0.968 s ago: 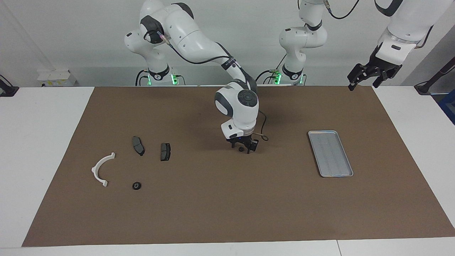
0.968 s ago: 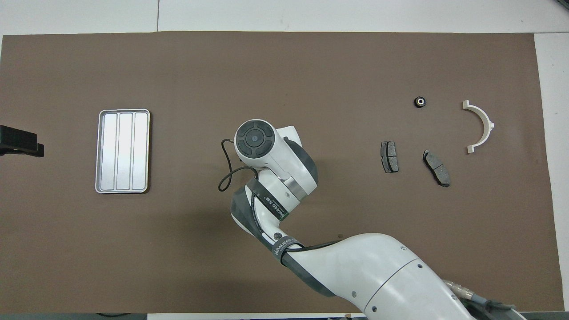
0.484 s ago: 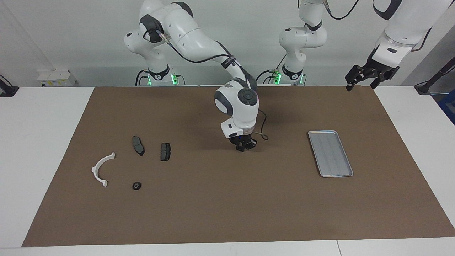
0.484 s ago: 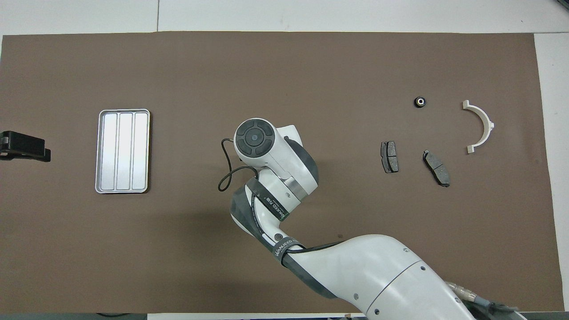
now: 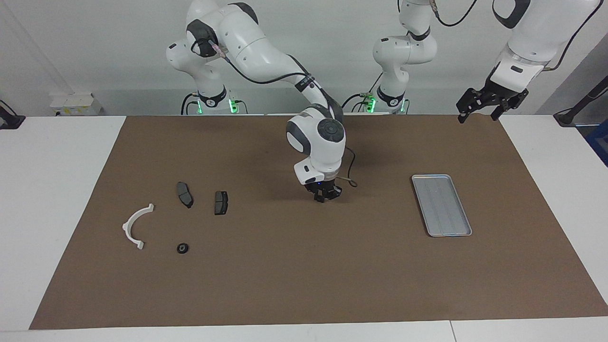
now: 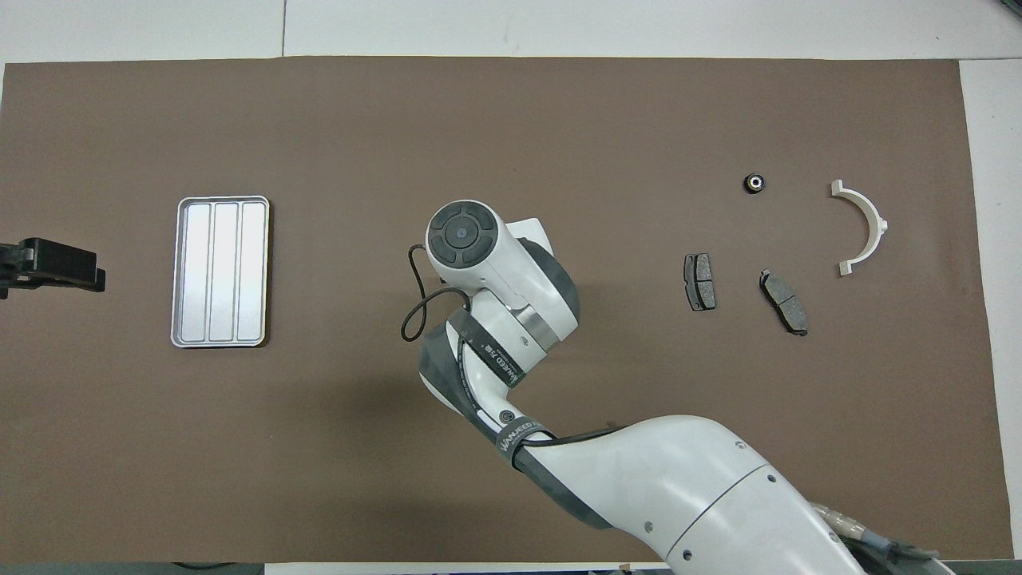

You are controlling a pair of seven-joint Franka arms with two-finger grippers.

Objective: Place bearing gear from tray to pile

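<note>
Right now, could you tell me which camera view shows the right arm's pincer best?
The facing view: the right pincer shows from the side, low over the brown mat between the brake pads and the tray, fingers drawn together. In the overhead view the arm's own wrist hides it entirely.

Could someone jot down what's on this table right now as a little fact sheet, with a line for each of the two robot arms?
Right pincer: low over the mat's middle, shut on a small dark part.
Left pincer: raised off the tray's end of the table, open, waiting.
Tray: empty, toward the left arm's end.
Brake pads: side by side, apart.
White half-ring bracket: beside the pads.
Bearing gear: flat on the mat, farther from the robots than the pads.
</note>
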